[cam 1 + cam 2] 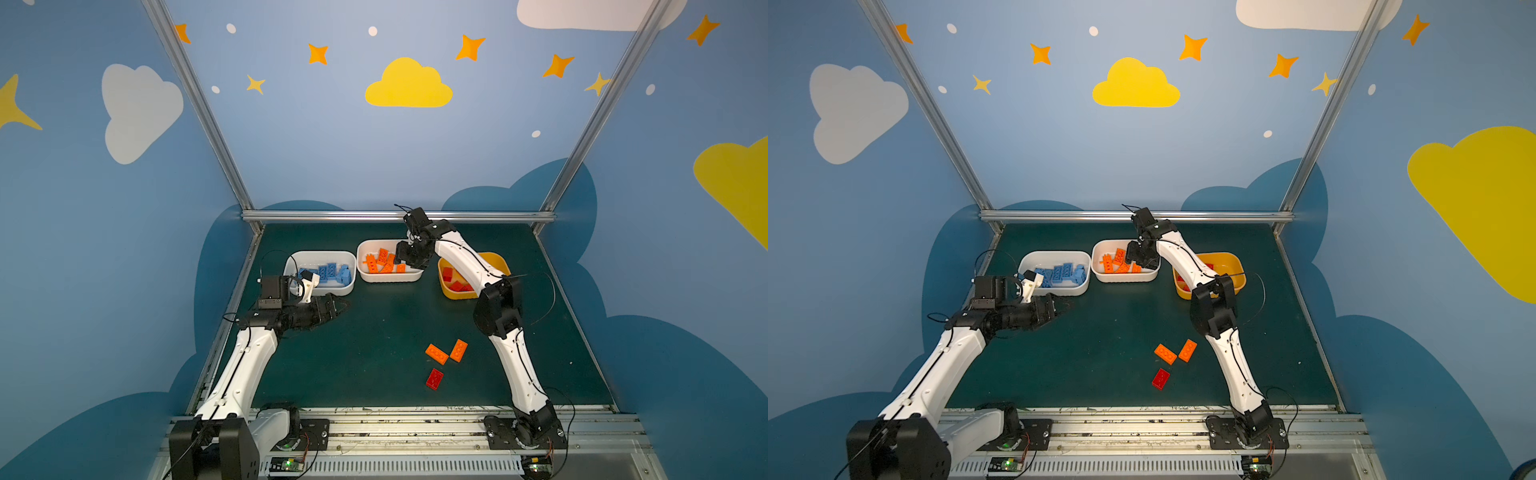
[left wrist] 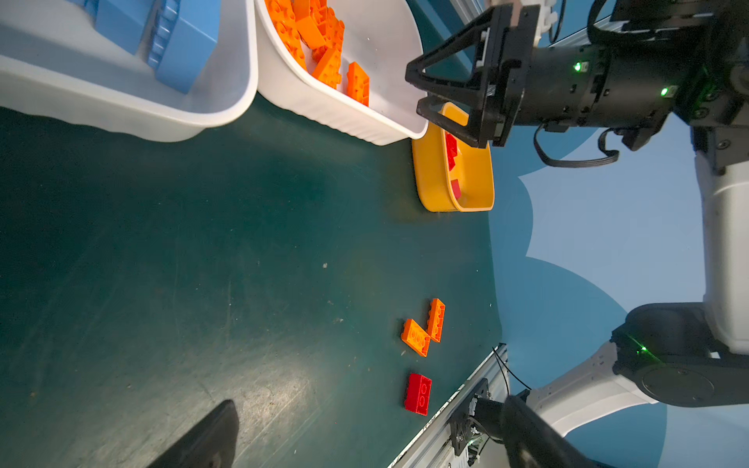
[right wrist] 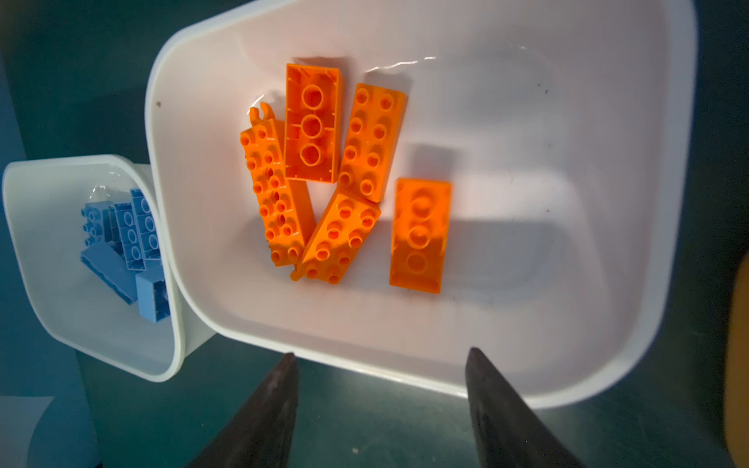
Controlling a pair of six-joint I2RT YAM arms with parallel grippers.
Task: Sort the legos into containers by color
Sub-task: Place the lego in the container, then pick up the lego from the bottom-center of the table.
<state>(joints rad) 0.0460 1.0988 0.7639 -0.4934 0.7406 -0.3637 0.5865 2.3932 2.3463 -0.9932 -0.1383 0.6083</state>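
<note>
Three containers stand in a row at the back of the mat. The white one (image 1: 332, 289) holds blue legos (image 1: 330, 272), the middle white one (image 1: 386, 277) holds orange legos (image 3: 312, 121), and the yellow one (image 1: 457, 294) holds red legos (image 1: 455, 284). My right gripper (image 3: 381, 356) hangs open over the near rim of the orange tub, with nothing between its fingers. An orange brick (image 3: 421, 235) lies slightly blurred in the tub below it. Two orange bricks (image 1: 436, 354) (image 1: 458, 350) and a red brick (image 1: 434, 378) lie loose on the mat. My left gripper (image 1: 338, 305) is open and empty in front of the blue tub.
The green mat (image 1: 374, 332) is bordered by an aluminium rail at the back (image 1: 395, 215) and a rail at the front (image 1: 395, 428). The right arm's elbow (image 1: 496, 307) stands over the yellow tub's near side.
</note>
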